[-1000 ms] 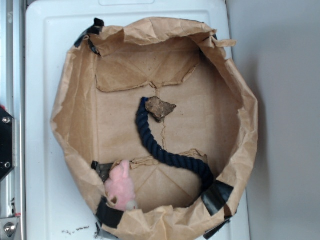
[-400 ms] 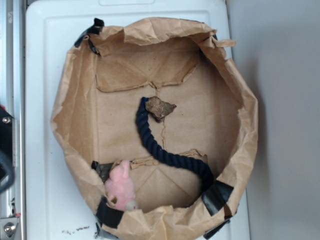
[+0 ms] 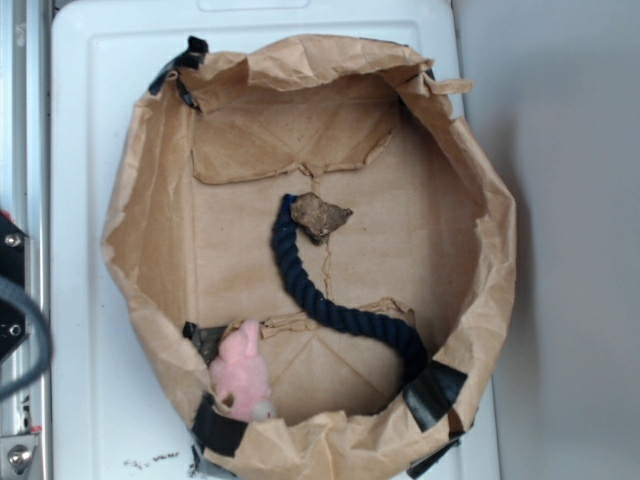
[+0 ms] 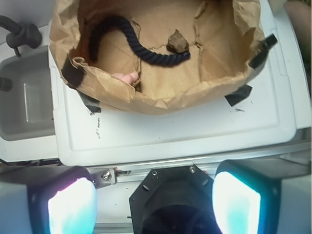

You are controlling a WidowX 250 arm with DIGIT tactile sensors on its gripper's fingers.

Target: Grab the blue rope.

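Note:
The blue rope (image 3: 320, 305) is a thick navy twisted strand lying curved on the floor of a brown paper bag (image 3: 130, 200). Its upper end touches a brown lump (image 3: 318, 215) and its lower end reaches the black tape (image 3: 435, 392) at the bag's rim. In the wrist view the blue rope (image 4: 146, 53) sits far up the frame inside the paper bag (image 4: 161, 100). My gripper (image 4: 153, 204) hangs open outside the bag, well short of the rope, over the rail beside the white lid, with nothing between its fingers (image 4: 73, 207). The exterior view does not show the gripper itself.
A pink plush toy (image 3: 242, 372) leans against the bag's near wall, also seen as the pink toy (image 4: 127, 78) in the wrist view. The bag stands on a white lid (image 3: 80, 150). A grey cable (image 3: 30, 330) crosses the left edge. A grey sink (image 4: 24, 97) lies beside the lid.
The grey cable has swung further into the exterior view at the left edge. The rope, lump and plush toy have not moved.

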